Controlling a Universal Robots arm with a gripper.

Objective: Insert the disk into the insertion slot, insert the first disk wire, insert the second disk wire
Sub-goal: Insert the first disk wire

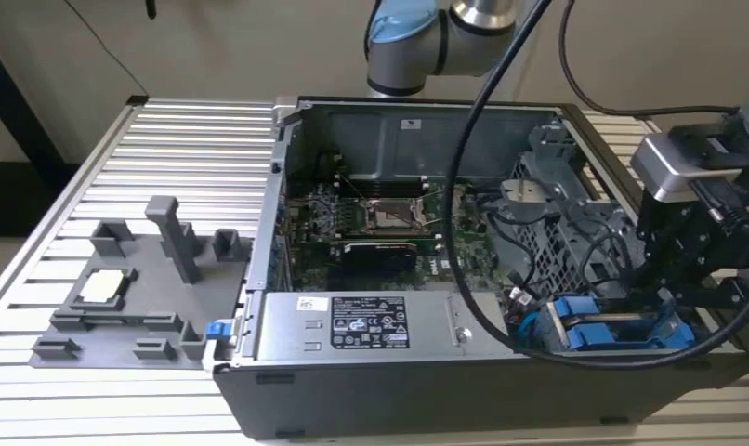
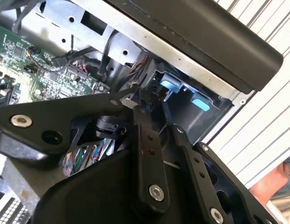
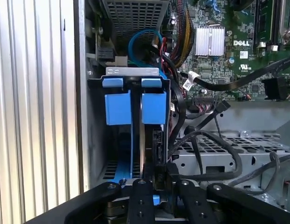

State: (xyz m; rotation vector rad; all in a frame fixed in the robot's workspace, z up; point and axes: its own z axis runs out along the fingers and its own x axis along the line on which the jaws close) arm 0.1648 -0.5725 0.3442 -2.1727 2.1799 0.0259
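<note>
1. Slatted aluminium table (image 1: pixel 164 130) bearing the open computer case (image 1: pixel 387 400). The motherboard (image 1: pixel 312 218) lies at the centre and the silver power-supply box (image 1: pixel 288 334) sits along the near wall.
2. Insertion slot (image 3: pixel 95 140): the grey drive bay in the corner of the case, at the exterior view's right. The disk (image 3: pixel 154 107) stands on edge inside it and looks fully seated. Its blue carrier tab is level with that of a neighbouring blue carrier (image 3: pixel 117 107).
3. My gripper (image 3: pixel 161 183) hangs at the cable end of the bay. Its fingers are drawn nearly together on a small black plug (image 3: pixel 161 168) whose lead trails away. I cannot tell which of the two disk wires this is.
4. Step in hand, as I judge it: mating the plug with the connector on the disk's edge. To do this well I square the plug to that edge, travel straight along the socket's axis without twisting, and press lightly until it seats.
5. Hazard: the loose cable bundle (image 3: pixel 182 107) lies just beside the plug. It could snag a finger or push the plug off line, so I favour a narrow, straight approach.
</note>
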